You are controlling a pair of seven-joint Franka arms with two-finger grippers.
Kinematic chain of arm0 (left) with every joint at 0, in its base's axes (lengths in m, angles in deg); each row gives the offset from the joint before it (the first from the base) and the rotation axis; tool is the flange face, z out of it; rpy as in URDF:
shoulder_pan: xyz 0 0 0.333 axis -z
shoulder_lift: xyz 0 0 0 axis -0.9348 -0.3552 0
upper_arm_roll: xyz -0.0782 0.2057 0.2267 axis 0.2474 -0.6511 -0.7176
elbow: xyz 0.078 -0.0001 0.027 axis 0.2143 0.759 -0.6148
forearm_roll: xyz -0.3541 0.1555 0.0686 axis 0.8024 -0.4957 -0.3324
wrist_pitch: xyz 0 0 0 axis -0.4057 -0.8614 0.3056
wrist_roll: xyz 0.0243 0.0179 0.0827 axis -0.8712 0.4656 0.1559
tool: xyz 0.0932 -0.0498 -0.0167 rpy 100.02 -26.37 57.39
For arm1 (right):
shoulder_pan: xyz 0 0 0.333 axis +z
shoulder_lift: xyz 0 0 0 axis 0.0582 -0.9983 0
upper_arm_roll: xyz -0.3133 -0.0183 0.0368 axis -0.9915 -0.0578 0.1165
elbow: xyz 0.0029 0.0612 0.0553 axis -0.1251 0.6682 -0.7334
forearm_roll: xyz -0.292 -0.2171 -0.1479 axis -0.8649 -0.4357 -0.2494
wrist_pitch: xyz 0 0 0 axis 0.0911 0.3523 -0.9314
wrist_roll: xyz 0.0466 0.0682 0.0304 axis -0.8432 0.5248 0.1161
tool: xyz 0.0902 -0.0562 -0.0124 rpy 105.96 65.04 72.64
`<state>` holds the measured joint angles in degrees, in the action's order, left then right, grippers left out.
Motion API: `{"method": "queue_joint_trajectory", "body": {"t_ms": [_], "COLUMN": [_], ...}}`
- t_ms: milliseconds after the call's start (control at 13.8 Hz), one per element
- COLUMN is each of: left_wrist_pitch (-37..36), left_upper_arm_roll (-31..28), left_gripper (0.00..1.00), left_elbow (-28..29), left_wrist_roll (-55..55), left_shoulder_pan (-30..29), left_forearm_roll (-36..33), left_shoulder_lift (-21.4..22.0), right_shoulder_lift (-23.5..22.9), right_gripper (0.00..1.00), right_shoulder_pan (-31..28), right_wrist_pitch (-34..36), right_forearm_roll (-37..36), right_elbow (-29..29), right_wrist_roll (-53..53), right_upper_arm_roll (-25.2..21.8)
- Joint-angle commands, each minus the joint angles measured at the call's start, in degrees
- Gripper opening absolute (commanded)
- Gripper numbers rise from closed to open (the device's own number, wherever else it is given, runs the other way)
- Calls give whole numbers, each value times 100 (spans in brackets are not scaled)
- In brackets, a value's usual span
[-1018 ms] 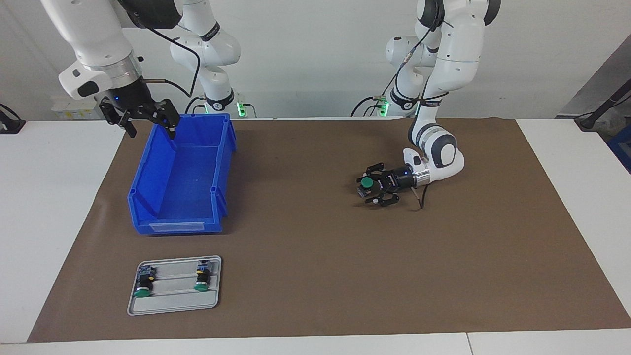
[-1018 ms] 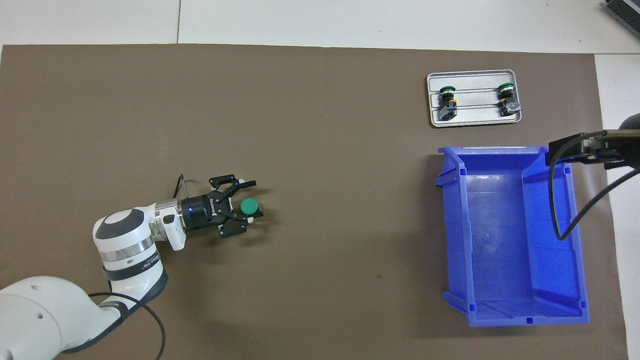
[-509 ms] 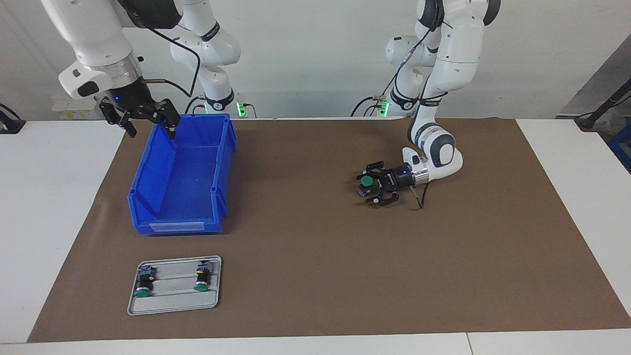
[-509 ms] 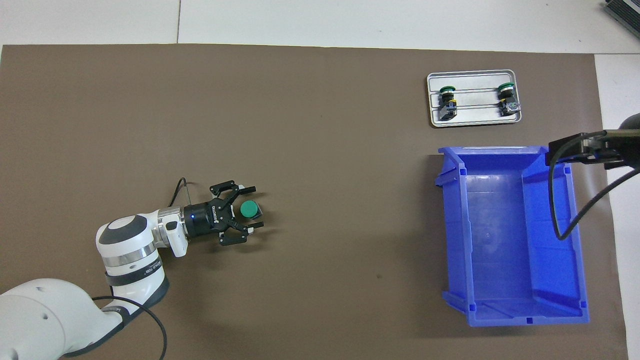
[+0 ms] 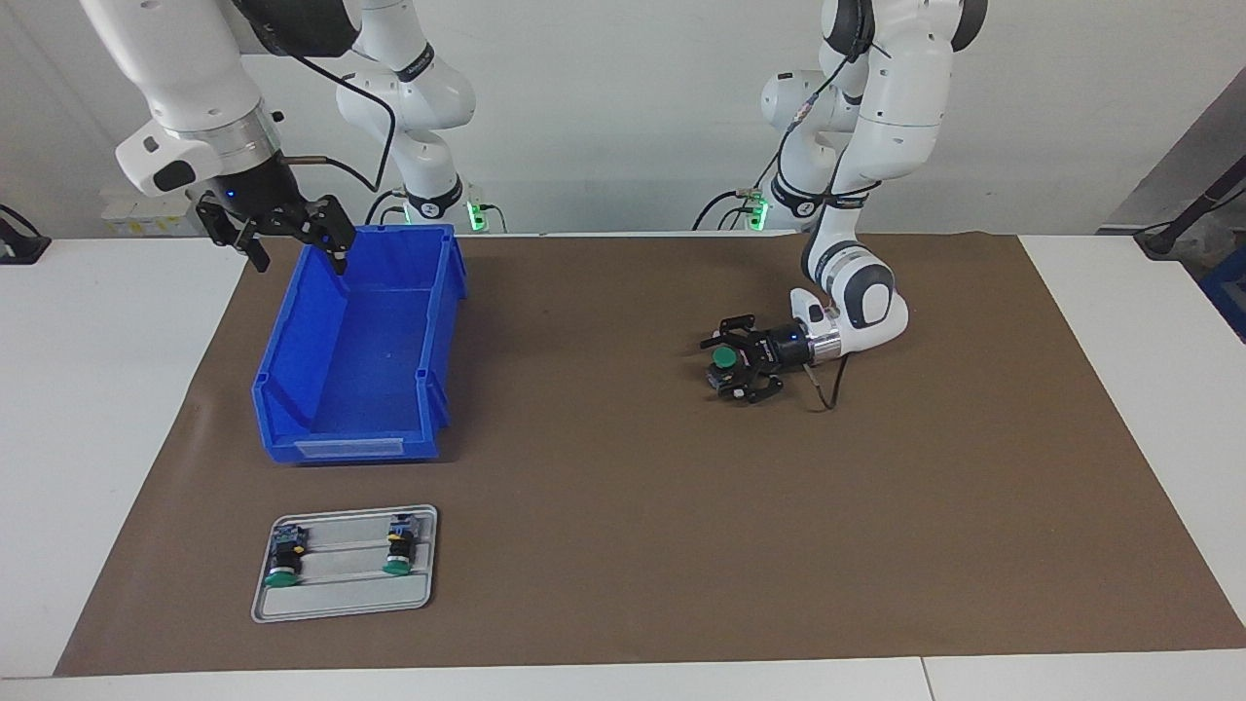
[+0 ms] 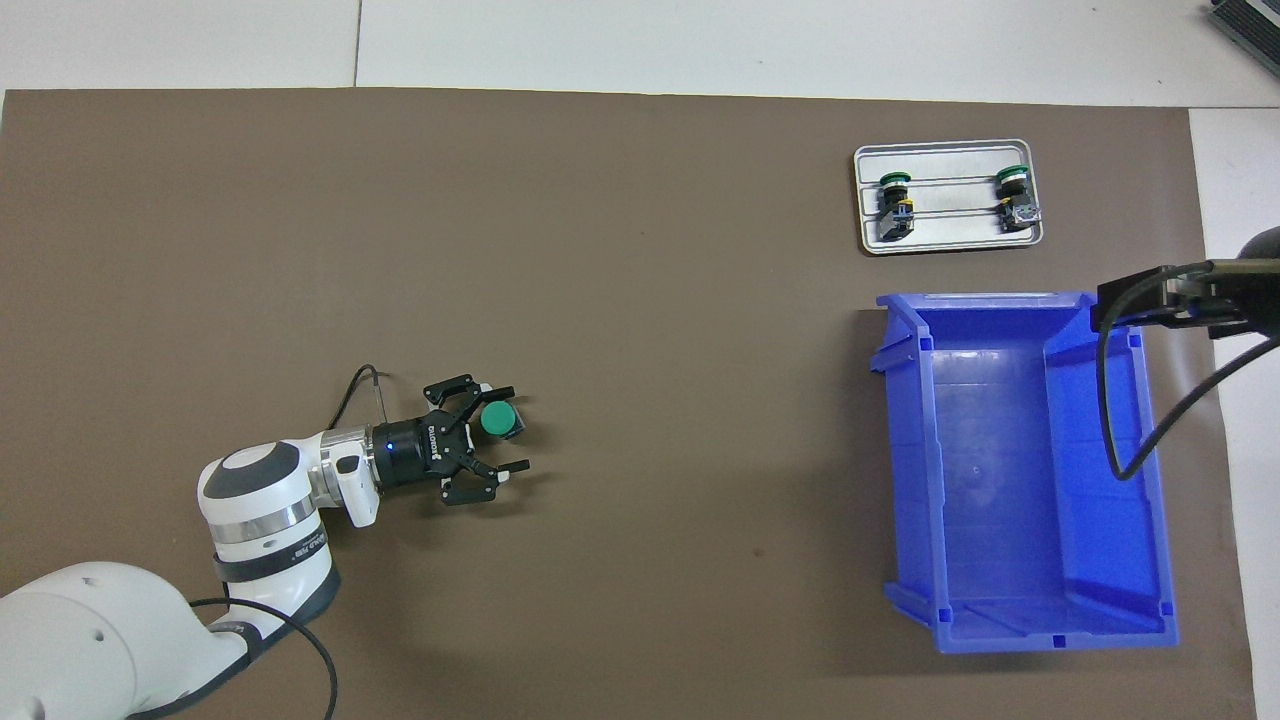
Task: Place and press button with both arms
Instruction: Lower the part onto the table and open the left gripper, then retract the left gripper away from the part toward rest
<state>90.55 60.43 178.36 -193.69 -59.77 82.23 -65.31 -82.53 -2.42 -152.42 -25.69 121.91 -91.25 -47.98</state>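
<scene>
The button [image 5: 722,358] stands cap-up on the brown mat, right of centre in the facing frame, between the spread fingers of the left gripper [image 5: 728,368], closer to one finger and apparently released. The right gripper [image 5: 292,239], fingers also spread, hangs at upper left over the blue bin's [image 5: 389,428] rim, staying idle.

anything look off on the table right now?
Nothing stands out. One green-capped push-button stands on the brown mat between the left tool's open fingers; two more lie in the grey metal tray; the blue plastic bin sits square.
</scene>
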Motion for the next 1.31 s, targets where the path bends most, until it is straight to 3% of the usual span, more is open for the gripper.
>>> {"method": "queue_joint_trajectory", "body": {"t_ms": [0,654,872,1236], "left_wrist_pitch": [-181,-330,-295,-94], "left_upper_arm_roll": [-74,-100,-109,-118], "left_gripper": [100,99,99,99], "left_elbow": [132,-78,-429,-641], "left_wrist_roll": [-125,24,349,656], "left_shoulder_pan": [-2,-1011,-1468,-1689], "left_forearm_roll": [75,-838,-1496,-1542], "left_shoulder_lift": [78,78,51,77], "right_shoulder_lift": [115,115,115,115], "right_gripper": [100,100,100,100], "right_shoulder_pan": [-57,-57,-57,-48], "right_wrist_pitch": [13,13,13,13], "right_forearm_roll": [107,107,107,107], "right_elbow": [115,115,115,115], "right_wrist_roll": [91,91,91,91], "right_upper_arm_roll": [12,12,12,12]}}
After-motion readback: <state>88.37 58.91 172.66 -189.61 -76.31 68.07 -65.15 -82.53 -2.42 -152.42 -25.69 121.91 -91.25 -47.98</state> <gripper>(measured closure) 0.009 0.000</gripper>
